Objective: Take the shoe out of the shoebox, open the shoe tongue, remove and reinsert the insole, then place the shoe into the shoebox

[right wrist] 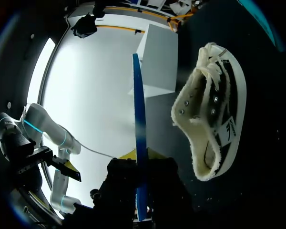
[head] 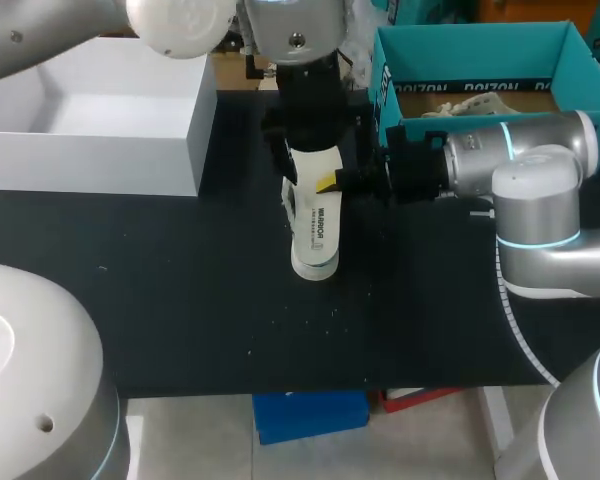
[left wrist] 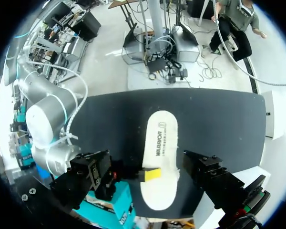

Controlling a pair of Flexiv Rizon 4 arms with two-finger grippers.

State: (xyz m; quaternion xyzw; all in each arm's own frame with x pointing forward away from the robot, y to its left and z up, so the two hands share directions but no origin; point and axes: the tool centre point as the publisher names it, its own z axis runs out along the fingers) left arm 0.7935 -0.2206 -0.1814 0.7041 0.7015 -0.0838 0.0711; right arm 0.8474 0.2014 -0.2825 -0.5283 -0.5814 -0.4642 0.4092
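My right gripper [right wrist: 141, 160] is shut on the side edge of the insole [right wrist: 139, 133], seen edge-on with its blue underside. In the head view the right gripper [head: 328, 183] holds the white printed insole [head: 317, 228] level over mid-table. The white canvas shoe [right wrist: 214, 114] lies on the black table under the insole, tongue and laces spread; in the head view only its edge [head: 290, 198] shows. My left gripper [left wrist: 148, 168] hangs wide open above the insole [left wrist: 161, 143], its black fingers [left wrist: 93, 167] on either side and apart from it. The teal shoebox [head: 480, 45] stands at the back right.
A white open box [head: 100, 125] stands at the back left of the black table [head: 180, 290]. The other shoe lies inside the teal shoebox. The right arm's elbow [head: 535, 200] hangs over the table's right side.
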